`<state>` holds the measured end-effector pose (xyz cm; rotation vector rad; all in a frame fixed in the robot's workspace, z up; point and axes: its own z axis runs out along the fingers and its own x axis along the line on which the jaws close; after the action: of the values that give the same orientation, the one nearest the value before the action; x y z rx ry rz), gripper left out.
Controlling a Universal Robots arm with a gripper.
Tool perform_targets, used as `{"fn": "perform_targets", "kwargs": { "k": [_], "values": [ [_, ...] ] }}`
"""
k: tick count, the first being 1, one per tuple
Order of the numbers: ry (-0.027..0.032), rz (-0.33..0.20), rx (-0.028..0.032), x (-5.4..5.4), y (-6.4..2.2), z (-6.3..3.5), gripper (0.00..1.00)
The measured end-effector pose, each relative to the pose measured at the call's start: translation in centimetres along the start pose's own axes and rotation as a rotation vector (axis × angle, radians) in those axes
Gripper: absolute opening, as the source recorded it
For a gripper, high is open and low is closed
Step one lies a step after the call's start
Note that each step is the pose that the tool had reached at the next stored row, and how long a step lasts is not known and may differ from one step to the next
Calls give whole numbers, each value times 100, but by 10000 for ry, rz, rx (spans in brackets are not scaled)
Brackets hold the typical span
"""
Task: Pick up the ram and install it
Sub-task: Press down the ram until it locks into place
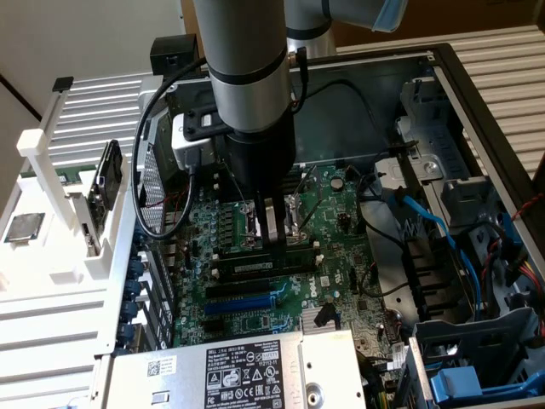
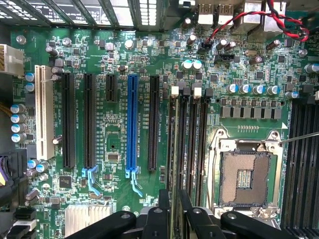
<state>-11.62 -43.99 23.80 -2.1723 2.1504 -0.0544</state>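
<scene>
Item inspected: the ram [image 1: 255,267]. It stands on edge in the memory slot of the motherboard [image 1: 255,319] that lies nearest the expansion slots, lengthwise along that slot. In the exterior view its dark side face and pale label are readable. In the wrist view the ram [image 2: 172,149] is seen edge-on as a thin strip, just beside three parallel empty memory slots [image 2: 194,144]. Whether it is pressed fully home, and whether the white end clips have latched, cannot be told.

Claw [image 1: 272,239]: it comes straight down from above onto the middle of the stick. The jaws are drawn narrow and closed on the ram, one on each flat face. In the wrist view the claw [image 2: 173,209] shows its two black fingers [image 2: 164,206] flanking the strip, with only the stick between them.

Surroundings: the blue expansion slot [image 2: 132,124] and black expansion slots lie on one side of the ram. The open processor socket [image 2: 246,177] lies on the other, beyond the empty memory slots. The motherboard sits inside an open computer case [image 1: 477,85], with a labelled power supply [image 1: 247,371] at its near edge and a blue cable [image 1: 426,217] towards the exterior view's right. Outside the case, at the exterior view's left, a white rack [image 1: 51,213] carries a square silver chip [image 1: 23,227].
</scene>
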Motion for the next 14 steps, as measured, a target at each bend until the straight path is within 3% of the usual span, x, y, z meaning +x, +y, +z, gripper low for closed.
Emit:
{"fn": "perform_targets", "kwargs": {
  "k": [8,11,14],
  "values": [
    [1,0,0,0,0,-1,22],
    [0,0,0,0,0,-1,10],
    [1,0,-1,0,0,-2,10]
  ]
}}
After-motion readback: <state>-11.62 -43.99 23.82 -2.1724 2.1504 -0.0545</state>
